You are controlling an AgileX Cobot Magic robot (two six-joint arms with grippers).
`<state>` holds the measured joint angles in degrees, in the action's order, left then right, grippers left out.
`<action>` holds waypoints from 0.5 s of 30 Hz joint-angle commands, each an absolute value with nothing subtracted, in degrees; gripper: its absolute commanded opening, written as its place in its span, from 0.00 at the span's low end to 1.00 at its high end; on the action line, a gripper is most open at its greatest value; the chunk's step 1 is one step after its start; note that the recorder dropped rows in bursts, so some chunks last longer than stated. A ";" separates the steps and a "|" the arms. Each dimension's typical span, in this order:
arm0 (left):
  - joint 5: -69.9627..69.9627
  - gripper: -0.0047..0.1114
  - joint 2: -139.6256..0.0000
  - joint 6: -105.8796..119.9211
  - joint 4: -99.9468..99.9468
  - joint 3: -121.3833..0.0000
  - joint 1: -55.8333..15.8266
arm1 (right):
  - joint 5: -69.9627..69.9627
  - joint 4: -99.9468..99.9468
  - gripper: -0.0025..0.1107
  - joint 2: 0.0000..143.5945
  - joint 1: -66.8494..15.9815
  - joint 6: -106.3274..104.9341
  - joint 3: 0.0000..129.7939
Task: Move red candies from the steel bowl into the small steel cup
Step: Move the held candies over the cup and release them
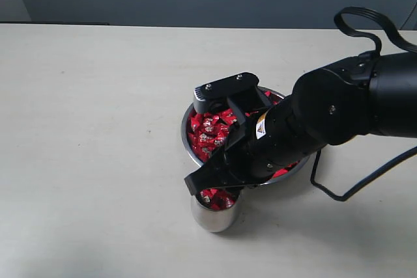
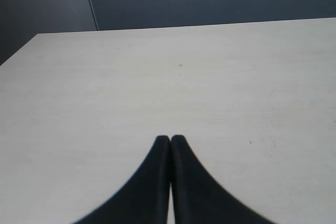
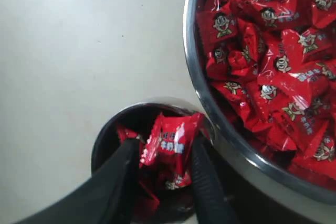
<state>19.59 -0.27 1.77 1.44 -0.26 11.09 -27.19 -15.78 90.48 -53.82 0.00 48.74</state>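
The left gripper sat pinched shut over the table, while just beside the one steel bowl, heaped with uncountably many red candies, one small steel cup held several more under the right gripper, its jaws apart around one candy, grip unclear.

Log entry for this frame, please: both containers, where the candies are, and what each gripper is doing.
steel bowl: on the table, heaped with red candies
small steel cup: upright, close beside the bowl, red candies already inside
right gripper: over the cup's mouth, one candy between its fingers; gripped or let go cannot be told
left gripper: shut, holding nothing, over bare table, away from both containers
task state: transfer under way, many candies left in the bowl
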 commanded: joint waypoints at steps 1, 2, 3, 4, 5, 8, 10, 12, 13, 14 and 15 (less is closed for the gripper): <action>19.14 0.04 0.00 1.68 1.55 0.00 10.72 | -30.20 -15.68 0.32 89.32 -53.80 -0.43 49.37; 19.14 0.04 0.00 1.68 1.55 0.00 10.72 | -30.22 -15.53 0.32 88.67 -53.80 -0.43 49.49; 19.14 0.04 0.00 1.68 1.55 0.00 10.72 | -30.10 -15.21 0.32 88.15 -53.80 -0.43 49.49; 19.14 0.04 0.00 1.68 1.55 0.00 10.72 | -29.80 -14.75 0.32 87.55 -53.80 -0.43 49.49; 19.14 0.04 0.00 1.68 1.55 0.00 10.72 | -29.56 -14.51 0.32 86.93 -53.80 -0.43 49.49; 19.14 0.04 0.00 1.68 1.55 0.00 10.72 | -29.35 -14.38 0.32 85.02 -53.80 -0.43 49.49; 19.14 0.04 0.00 1.68 1.55 0.00 10.72 | -29.26 -14.38 0.32 83.88 -53.80 -0.43 49.49; 19.14 0.04 0.00 1.68 1.55 0.00 10.72 | -28.79 -14.38 0.32 82.83 -53.80 -0.43 49.49; 19.14 0.04 0.00 1.68 1.55 0.00 10.72 | -28.29 -14.38 0.32 82.23 -53.80 -0.43 49.49; 19.14 0.04 0.00 1.68 1.55 0.00 10.72 | -28.00 -14.38 0.32 81.90 -53.80 -0.43 49.49; 19.14 0.04 0.00 1.68 1.55 0.00 10.72 | -27.89 -14.38 0.32 81.65 -53.80 -0.43 49.49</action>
<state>19.59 -0.27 1.77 1.44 -0.26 11.09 -29.00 -15.00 82.96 -53.82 0.00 49.21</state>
